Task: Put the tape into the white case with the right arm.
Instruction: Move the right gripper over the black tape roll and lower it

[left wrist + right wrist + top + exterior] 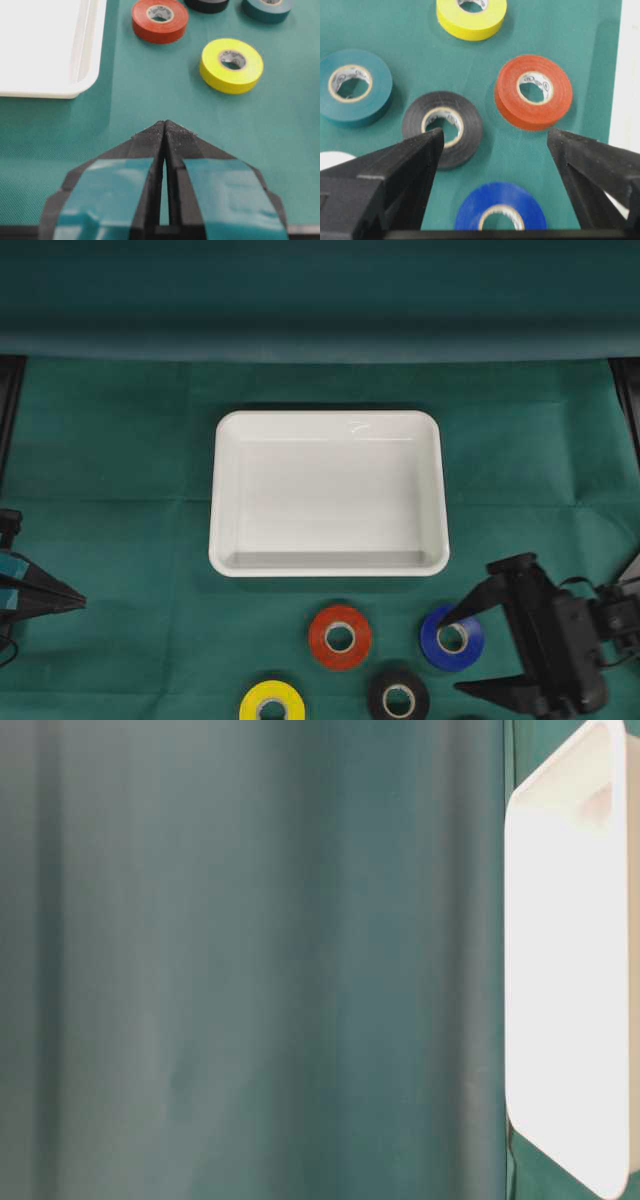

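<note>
Tape rolls lie flat on the green cloth (120, 440) in front of the case (328, 565), none of them inside it. I see the red roll (340, 637) nearest the case's front rim, the blue roll (452, 638) to its right, the black roll (398, 698) and yellow roll (272, 703) further forward. A teal roll (354, 86) shows only in my wrist views, beside the black one. My right gripper (488, 646) hangs over the blue roll with its jaws spread wide, grasping nothing; one prong overlaps that roll's edge from overhead, though I cannot tell whether it touches. My left gripper (164, 129) sits at the left edge, prongs pressed together, clear of every roll. The case holds nothing.
</note>
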### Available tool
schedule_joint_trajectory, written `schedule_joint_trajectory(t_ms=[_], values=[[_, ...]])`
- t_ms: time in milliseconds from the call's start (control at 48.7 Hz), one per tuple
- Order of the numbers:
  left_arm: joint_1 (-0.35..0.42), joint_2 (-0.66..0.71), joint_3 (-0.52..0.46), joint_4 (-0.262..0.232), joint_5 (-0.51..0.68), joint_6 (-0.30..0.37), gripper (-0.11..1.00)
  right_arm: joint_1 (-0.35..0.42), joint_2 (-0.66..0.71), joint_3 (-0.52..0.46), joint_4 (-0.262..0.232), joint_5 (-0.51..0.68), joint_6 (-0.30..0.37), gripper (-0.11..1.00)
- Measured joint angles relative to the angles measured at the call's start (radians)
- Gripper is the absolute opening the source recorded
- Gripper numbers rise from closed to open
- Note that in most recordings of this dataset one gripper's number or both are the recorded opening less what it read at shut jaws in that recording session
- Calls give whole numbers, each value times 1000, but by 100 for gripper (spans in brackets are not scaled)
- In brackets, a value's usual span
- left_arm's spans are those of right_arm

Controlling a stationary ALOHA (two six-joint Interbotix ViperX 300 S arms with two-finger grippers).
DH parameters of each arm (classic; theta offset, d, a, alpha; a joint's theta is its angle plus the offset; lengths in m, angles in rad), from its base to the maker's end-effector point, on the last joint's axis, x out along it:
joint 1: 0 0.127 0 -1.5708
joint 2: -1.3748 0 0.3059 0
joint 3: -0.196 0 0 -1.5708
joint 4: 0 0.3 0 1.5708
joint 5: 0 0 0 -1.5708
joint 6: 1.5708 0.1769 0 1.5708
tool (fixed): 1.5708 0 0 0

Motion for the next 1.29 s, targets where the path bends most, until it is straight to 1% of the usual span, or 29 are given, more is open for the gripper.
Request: schedule_joint_trajectory(t_ms=[329, 637, 760, 1006, 1130, 1294], values=[[-2, 0, 0, 0, 0, 0, 0, 0, 143, -92, 0, -2, 0, 74], [-2, 0, 0, 0, 0, 0, 0, 0, 183, -115, 3, 15, 3, 73], [-2, 0, 0, 0, 0, -5, 0, 0, 196, -130, 5, 72, 26, 74], [-2, 0, 5, 0, 0, -20, 0, 0, 216, -189, 5, 258, 118, 74], [-2, 0, 5, 0, 0, -20, 0, 0, 224, -210, 6, 334, 129, 74], [-2, 0, 6, 0, 0, -18, 0, 0, 232, -222, 6, 362, 130, 74]])
